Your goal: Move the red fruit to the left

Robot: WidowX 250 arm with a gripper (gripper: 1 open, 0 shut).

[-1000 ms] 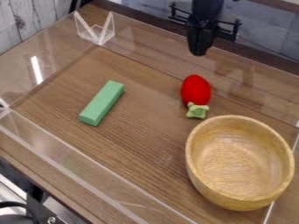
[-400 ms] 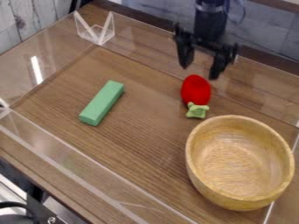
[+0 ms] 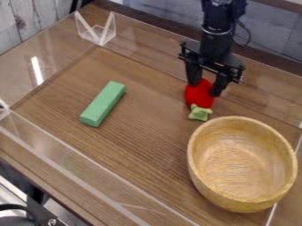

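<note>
Directly below gripper (image 3: 209,83) — red strawberry (image 3: 200,95), green-capped

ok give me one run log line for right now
gripper: at red strawberry | strawberry: on table, behind bowl | move left: not done

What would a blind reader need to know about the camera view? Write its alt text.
A black robot gripper hovers low at a red toy strawberry with a green leafy cap, on a wooden table. A green block lies to the left, a wooden bowl nearer the camera at right.
</note>
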